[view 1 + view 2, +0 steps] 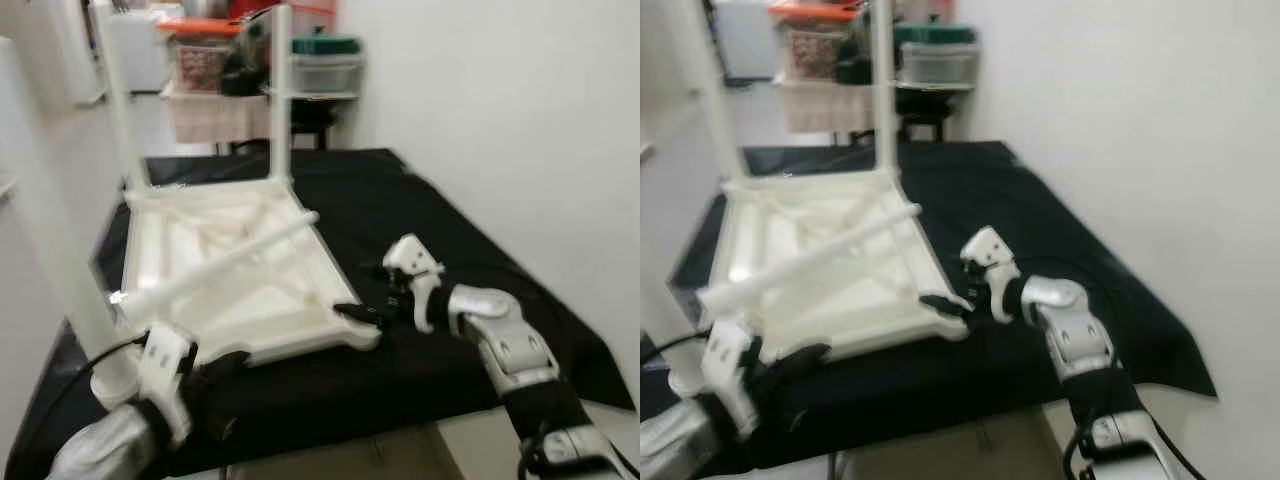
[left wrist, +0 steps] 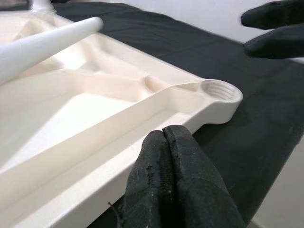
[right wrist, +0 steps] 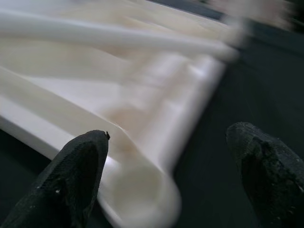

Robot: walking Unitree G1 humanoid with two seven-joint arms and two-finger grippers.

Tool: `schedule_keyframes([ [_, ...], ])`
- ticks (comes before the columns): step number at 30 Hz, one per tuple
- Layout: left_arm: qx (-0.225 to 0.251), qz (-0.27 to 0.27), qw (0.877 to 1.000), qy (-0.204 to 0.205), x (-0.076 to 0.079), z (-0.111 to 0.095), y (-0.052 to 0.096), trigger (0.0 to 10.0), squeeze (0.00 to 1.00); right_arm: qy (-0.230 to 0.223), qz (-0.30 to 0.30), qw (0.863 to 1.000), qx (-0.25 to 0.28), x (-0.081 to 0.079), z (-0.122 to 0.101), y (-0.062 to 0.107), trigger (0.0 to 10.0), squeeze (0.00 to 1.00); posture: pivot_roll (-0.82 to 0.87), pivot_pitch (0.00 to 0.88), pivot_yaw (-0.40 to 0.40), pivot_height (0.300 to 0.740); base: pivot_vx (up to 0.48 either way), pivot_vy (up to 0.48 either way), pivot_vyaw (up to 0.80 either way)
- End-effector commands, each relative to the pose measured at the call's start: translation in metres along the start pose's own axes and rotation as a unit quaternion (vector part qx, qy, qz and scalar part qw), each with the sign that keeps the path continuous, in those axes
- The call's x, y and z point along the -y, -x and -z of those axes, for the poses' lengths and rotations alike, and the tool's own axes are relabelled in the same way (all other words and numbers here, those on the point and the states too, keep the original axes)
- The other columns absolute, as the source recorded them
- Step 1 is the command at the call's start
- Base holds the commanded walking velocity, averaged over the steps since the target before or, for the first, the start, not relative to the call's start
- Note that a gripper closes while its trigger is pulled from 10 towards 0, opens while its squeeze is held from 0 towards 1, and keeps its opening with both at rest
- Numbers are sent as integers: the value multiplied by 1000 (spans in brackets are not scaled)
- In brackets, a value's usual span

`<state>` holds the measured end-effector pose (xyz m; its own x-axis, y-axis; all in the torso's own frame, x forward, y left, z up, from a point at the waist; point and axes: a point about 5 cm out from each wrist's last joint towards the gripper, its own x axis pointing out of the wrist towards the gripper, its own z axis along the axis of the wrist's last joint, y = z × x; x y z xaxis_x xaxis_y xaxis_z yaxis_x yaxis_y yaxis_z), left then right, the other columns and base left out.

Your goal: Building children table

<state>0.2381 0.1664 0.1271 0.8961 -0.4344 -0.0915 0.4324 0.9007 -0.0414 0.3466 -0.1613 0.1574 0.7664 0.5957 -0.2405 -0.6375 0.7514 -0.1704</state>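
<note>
Left eye view: white plastic table top (image 1: pixel 235 275) lying upside down, ribbed underside up, on a black cloth (image 1: pixel 440 210) spread over a work surface. Three white legs already standing from corners: two at the far edge (image 1: pixel 118 100) (image 1: pixel 280 95), one at the near left corner (image 1: pixel 60 250). Fourth leg (image 1: pixel 215 262) loose, resting diagonally across the underside ribs, one end near the far right, other end toward the near left.

Right gripper (image 1: pixel 372 308) at the near right corner of the table top, fingers spread wide. Right wrist view, blurred: one finger (image 3: pixel 71 180) on one side of the rounded corner, the other finger (image 3: pixel 268 171) over the cloth on the other side, corner lying between them, contact not discernible.

Left gripper (image 2: pixel 173 190) low at the near edge of the table top, fingers pressed together with nothing between them, tips just beside the rim. Left wrist view: threaded socket (image 2: pixel 218 89) in the near right corner, unfilled, and the right gripper's fingers hovering close above it.

Background, blurred: white wall (image 1: pixel 500 100) to the right; shelf with storage containers (image 1: pixel 325 65) behind the table.
</note>
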Motion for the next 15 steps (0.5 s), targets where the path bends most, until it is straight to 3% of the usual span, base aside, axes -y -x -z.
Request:
schedule_keyframes([
  [1, -12, -31, 999, -17, -5, 6, 1, 10000, 0, -3, 38, 999, 6, 1, 2, -1, 10000, 0, 56, 0, -62, 740, 0, 0, 0],
  [7, 6, -79, 996, -43, 3, 6, -19, 10000, 0, -62, 120, 990, 46, -17, 14, -2, 10000, 0, 33, 0, -48, 740, 0, 0, 0],
  [10, 15, -119, 991, -61, -3, 6, -26, 10000, 0, -73, 156, 984, 55, -24, 19, 2, 10000, 0, 14, 0, -33, 740, 0, 0, 0],
  [14, 20, -115, 991, -60, -5, 4, -32, 10000, 0, -99, 133, 983, 80, -32, 18, 1, 10000, 0, 7, 0, -29, 740, 0, 0, 0],
  [15, 25, -111, 991, -63, -6, 2, -34, 10000, 0, -133, 119, 979, 98, -35, 17, 1, 10000, 0, 7, 0, -29, 740, 0, 0, 0],
])
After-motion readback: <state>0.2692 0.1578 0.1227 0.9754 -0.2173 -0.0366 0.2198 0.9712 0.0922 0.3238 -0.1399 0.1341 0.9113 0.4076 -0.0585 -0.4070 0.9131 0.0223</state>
